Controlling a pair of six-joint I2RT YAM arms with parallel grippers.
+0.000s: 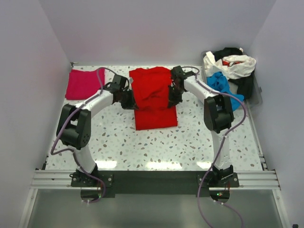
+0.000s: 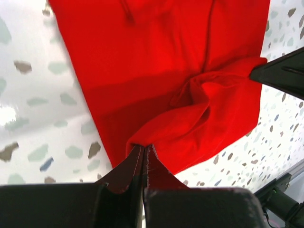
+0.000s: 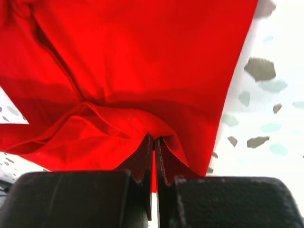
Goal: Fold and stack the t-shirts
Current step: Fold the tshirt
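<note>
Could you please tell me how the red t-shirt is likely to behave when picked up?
Probably floppy: the red t-shirt bunches into soft folds where both pairs of jaws pinch it, so it should sag between them. Likely light, since small pinches seem to hold it. Its flat part on the table may drag rather than lift cleanly.
</note>
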